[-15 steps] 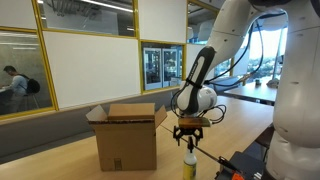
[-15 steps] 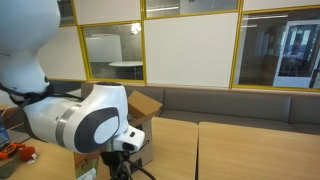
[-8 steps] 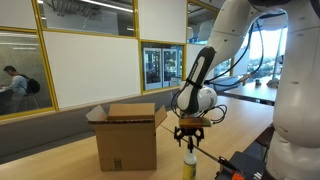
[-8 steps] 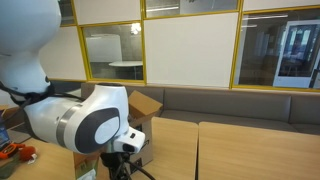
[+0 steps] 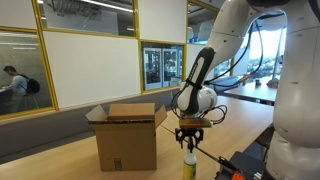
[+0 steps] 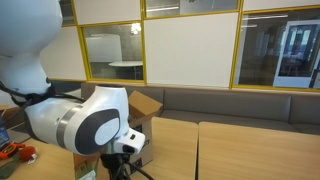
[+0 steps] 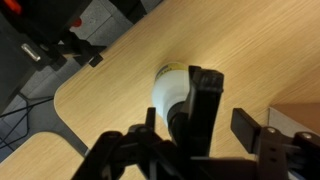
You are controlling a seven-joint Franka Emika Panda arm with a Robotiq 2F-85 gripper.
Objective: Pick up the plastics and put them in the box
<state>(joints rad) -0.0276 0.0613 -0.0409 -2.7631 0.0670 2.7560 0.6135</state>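
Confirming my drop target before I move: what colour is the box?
Plain brown cardboard. The box shows best in an exterior view.

An office with glass-walled rooms.
Yellow-framed glass walls (image 6: 110,55), a person (image 5: 12,80) sitting behind the glass, and long wooden tables (image 6: 255,150) show it.

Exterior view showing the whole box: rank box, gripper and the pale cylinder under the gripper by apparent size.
1. box
2. gripper
3. pale cylinder, narrower than the gripper and cut off by the frame edge
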